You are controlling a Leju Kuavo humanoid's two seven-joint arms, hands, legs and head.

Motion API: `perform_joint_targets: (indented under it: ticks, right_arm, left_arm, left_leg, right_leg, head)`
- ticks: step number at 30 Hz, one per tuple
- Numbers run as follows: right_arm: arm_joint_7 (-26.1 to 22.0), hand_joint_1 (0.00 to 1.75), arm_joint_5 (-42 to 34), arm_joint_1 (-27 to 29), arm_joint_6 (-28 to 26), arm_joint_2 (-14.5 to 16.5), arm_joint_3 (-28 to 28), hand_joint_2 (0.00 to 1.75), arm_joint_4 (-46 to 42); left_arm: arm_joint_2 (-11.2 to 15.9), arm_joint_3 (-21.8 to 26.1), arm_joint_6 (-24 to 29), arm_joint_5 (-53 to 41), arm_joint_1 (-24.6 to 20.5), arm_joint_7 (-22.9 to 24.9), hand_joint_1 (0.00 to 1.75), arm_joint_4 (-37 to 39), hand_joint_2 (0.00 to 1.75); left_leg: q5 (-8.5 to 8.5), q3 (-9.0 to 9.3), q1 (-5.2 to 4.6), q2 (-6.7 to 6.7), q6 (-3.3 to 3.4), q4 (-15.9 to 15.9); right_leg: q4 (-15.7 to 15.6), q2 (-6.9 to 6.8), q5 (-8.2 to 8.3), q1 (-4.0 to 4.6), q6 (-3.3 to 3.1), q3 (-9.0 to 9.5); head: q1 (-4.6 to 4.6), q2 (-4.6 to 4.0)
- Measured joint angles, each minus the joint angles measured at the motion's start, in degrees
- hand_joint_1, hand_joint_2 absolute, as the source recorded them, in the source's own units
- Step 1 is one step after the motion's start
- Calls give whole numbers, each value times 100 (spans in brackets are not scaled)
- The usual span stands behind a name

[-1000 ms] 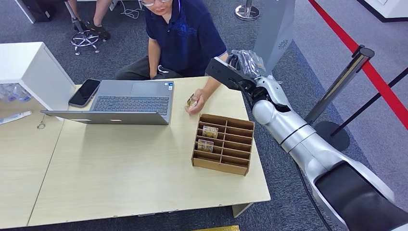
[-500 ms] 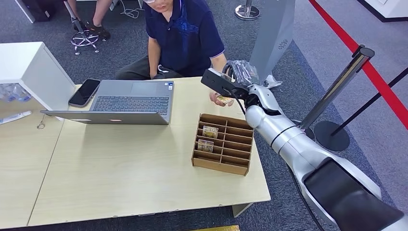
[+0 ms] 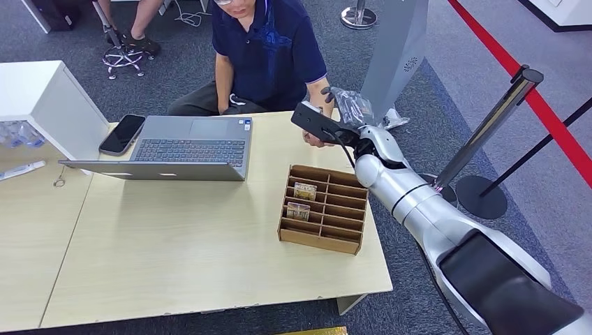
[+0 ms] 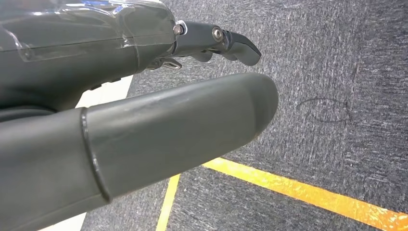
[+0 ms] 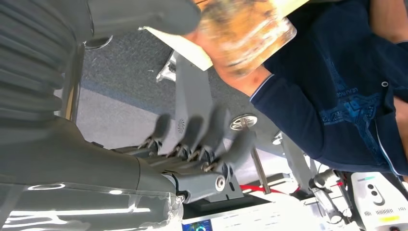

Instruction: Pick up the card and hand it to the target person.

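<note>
Up close, card (image 5: 248, 31) beside spread right robot hand (image 5: 192, 144).

Matt cardboard organizer (image 3: 324, 208); pale wood-look table (image 3: 174, 237)

The pale wooden tabletop (image 3: 174, 258) carried an open grey laptop (image 3: 187, 146) near its far edge, with a black phone (image 3: 122, 134) resting just left of the laptop. A brown cardboard divider tray (image 3: 324, 208) sat toward the right edge, two compartments holding cards (image 3: 301, 201).

Bright even light; blurred wrist close-ups
</note>
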Motion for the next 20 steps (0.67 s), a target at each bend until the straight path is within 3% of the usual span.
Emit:
perform_joint_targets:
  ticks: [12,20]
  right_arm:
    - [49,0,-46,125,-105,0,-7,175,-2]
    - [-85,0,-527,311,-346,-1,-137,175,-217]
  left_arm:
    - [0,-2,-1,14,1,1,0,1,0]
    - [0,0,22,74,4,98,0,2,0]
  left_leg:
    - [0,0,0,0,0,0]
    - [0,2,0,1,0,0]
  right_leg:
    - [0,0,0,0,0,-1]
    - [0,1,0,0,0,-1]
  head:
    - [0,0]
    - [-1,0]
